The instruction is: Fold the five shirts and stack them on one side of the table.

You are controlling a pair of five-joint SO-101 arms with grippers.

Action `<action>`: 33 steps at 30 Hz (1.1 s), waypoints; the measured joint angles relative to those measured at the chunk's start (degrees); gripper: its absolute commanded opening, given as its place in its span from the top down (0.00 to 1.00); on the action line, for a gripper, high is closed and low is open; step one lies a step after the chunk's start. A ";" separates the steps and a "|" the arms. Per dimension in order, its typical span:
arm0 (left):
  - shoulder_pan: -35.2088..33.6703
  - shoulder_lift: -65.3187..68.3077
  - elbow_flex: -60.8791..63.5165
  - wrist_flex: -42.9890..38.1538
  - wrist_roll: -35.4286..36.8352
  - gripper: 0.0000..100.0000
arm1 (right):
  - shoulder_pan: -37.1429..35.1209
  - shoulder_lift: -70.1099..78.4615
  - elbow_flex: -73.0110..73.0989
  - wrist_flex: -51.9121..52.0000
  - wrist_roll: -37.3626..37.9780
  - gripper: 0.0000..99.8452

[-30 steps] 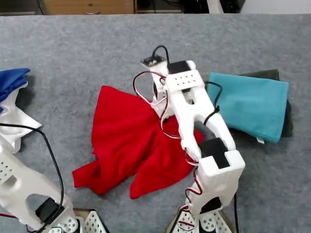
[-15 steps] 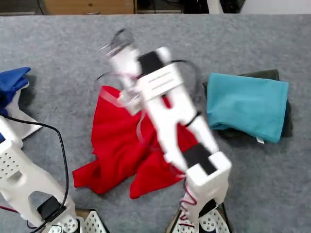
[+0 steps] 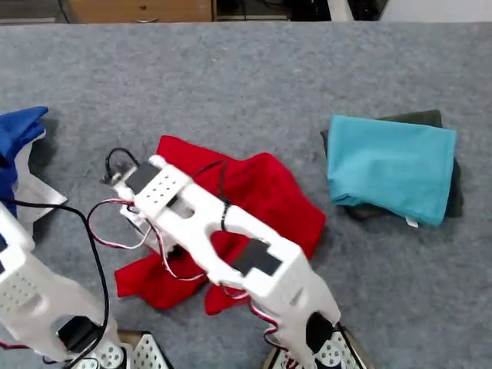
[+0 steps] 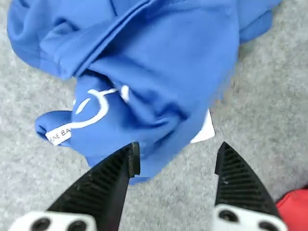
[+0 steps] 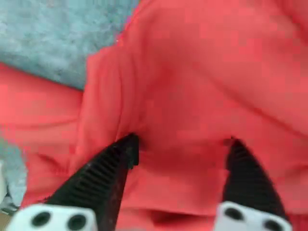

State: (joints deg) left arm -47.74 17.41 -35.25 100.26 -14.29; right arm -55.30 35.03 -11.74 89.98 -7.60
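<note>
Over at the near-left edge of the red shirt (image 3: 261, 192) is where the right gripper (image 5: 180, 144) sits now; a second ago the right arm (image 3: 231, 238) is stretched up toward the shirt's far-right corner, and since then it's swung clean across the cloth to the opposite side, so that's the big change; the right wrist view has the jaws spread wide with red fabric all around and between them, nothing pinched, so I'd call it empty and hovering right on top of the cloth; the shirt itself looks about as rumpled as before, lying open mid-table (image 3: 231, 77) with lumpy flaps toward the near edge, so no fold made yet as far as I can tell; my guess is the swing sets up a grab on that left side to pull it flat or start a fold, but that's just a guess; the left gripper (image 4: 175, 154) has shifted down and sideways, jaws apart and holding nothing, just above the crumpled blue shirt (image 4: 159, 62) at the table's left, with a white cloth (image 3: 34, 188) lying beside it; on the right the teal shirt (image 3: 392, 165) is folded on top of a dark shirt (image 3: 423, 118), so two are stacked; three are left to go.
</note>
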 measured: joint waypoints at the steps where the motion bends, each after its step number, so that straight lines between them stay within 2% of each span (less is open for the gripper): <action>1: 0.00 -0.79 1.05 0.00 0.00 0.74 | 0.00 1.49 -0.26 0.00 -0.35 1.00; 3: 0.00 -1.93 2.73 0.00 0.00 0.74 | 0.18 3.78 -3.43 0.44 -0.70 0.97; 5: 0.00 -2.29 3.87 0.00 -1.05 0.74 | 0.53 5.36 -6.59 1.85 -0.79 1.00; 12: -2.46 -2.29 4.48 0.00 -2.81 0.74 | 0.79 6.07 -22.33 10.73 -0.88 1.00; 18: -5.54 -2.29 4.48 0.00 -2.81 0.74 | 0.35 5.98 -37.98 11.25 -0.70 1.00; 23: -8.62 -2.29 4.48 -0.97 -2.81 0.74 | -3.78 4.22 -53.19 11.25 1.67 1.00; 29: -11.96 -2.29 4.48 -2.99 -2.81 0.74 | -6.24 3.69 -75.96 2.81 2.46 1.00; 33: -12.92 -2.29 4.48 -2.99 -2.81 0.74 | -6.51 -0.26 -79.65 -3.87 2.46 1.00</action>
State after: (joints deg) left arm -60.66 15.12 -30.77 97.27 -17.10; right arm -61.80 34.77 -91.38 86.11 -5.14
